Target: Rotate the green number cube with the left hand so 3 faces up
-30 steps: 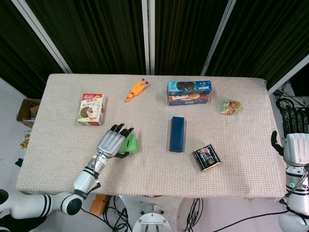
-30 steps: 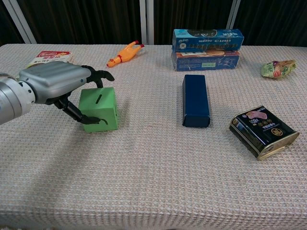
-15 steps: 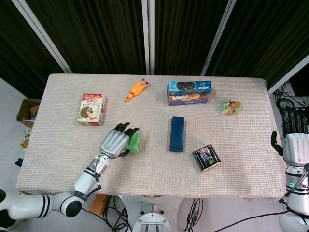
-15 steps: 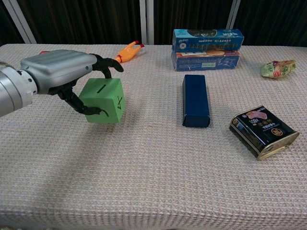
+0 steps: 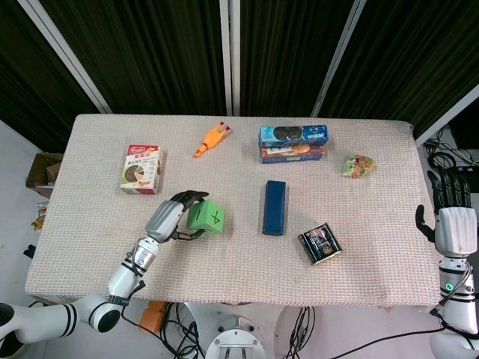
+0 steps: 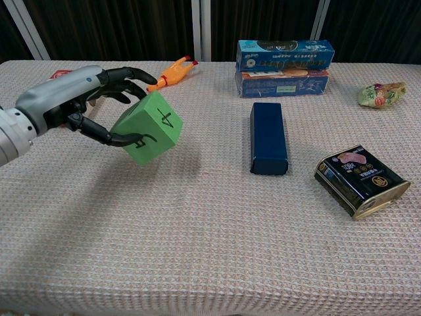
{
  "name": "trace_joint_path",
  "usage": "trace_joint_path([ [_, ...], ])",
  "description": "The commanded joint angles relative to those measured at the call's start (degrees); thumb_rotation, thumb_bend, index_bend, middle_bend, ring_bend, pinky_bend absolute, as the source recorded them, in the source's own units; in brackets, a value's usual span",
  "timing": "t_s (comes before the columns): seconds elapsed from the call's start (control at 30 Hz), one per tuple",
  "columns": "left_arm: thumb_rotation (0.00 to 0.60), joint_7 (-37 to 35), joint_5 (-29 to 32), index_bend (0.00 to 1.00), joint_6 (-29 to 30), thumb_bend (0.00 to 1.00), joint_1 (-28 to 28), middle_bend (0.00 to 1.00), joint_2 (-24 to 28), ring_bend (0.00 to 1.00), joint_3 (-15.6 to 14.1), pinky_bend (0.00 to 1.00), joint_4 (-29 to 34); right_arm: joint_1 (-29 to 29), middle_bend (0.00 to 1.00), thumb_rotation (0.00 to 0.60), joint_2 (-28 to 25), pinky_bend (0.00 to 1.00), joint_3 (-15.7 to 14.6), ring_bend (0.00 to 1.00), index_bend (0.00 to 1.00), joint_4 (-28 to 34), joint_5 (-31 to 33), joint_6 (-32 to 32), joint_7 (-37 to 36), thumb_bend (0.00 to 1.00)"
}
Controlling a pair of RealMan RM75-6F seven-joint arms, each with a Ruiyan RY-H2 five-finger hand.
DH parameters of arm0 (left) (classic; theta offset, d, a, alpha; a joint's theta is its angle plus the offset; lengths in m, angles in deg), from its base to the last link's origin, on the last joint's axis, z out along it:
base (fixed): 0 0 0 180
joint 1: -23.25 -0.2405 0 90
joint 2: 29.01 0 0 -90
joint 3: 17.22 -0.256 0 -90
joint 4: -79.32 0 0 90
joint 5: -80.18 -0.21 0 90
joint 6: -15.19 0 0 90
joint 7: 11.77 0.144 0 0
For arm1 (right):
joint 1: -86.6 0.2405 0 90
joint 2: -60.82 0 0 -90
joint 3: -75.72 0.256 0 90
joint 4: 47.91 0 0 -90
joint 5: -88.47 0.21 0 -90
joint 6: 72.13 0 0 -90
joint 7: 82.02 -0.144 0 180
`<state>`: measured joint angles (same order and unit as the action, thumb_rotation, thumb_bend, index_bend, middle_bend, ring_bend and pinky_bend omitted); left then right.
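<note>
My left hand (image 5: 168, 218) (image 6: 72, 105) grips the green number cube (image 5: 205, 218) (image 6: 148, 128) and holds it tilted above the table. The face marked 4 is turned up and toward the right in both views. Fingers wrap over the cube's top left edge and the thumb hooks under its lower front. My right hand (image 5: 447, 221) hangs off the table's right edge with fingers straight and apart, holding nothing; it shows only in the head view.
A dark blue box (image 6: 268, 137) lies right of the cube, and a black tin (image 6: 359, 180) sits further right. Stacked blue cookie boxes (image 6: 284, 59), an orange rubber chicken (image 6: 171, 72), a snack packet (image 6: 381, 95) and a red box (image 5: 142, 169) lie toward the back.
The left hand lifted the cube off the table and turned it; the 4 face has rolled from the front right side to the upper right.
</note>
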<state>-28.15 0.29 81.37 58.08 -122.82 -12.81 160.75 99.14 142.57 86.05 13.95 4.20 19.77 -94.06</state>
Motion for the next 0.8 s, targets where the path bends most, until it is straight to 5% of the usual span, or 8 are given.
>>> trace_joint_path([
  [0.03,0.6,-13.03,-3.77,0.15,0.93,0.31,-2.36,0.53,-3.99,0.16,-1.43,0.18,-8.68,0.22,0.0,0.6,-0.32,0.0,-0.09,0.0,0.0,0.96,-0.16,-0.56,0.67,0.48],
  [0.37,0.6,-20.3,-7.16,0.13,1.21,0.29,-3.03,0.5,-6.06,0.16,-3.34,0.18,-15.28,0.29,0.0,0.6,-0.4,0.0,0.29,0.0,0.0,1.6,0.03,-0.97,1.44,0.48],
  [0.6,0.6,-20.66,-8.66,0.08,2.57,0.26,-3.55,0.15,-6.34,0.12,-3.83,0.18,-17.46,0.14,0.0,0.6,-0.48,0.0,0.43,0.0,0.0,1.61,-0.15,-0.66,1.29,0.48],
  [0.8,0.6,-17.98,-10.16,0.05,5.39,0.25,-4.32,0.03,-5.49,0.06,-3.89,0.17,-17.8,-0.02,0.0,0.6,-0.42,0.0,0.6,0.0,0.0,1.56,-0.29,-0.19,1.09,0.48],
])
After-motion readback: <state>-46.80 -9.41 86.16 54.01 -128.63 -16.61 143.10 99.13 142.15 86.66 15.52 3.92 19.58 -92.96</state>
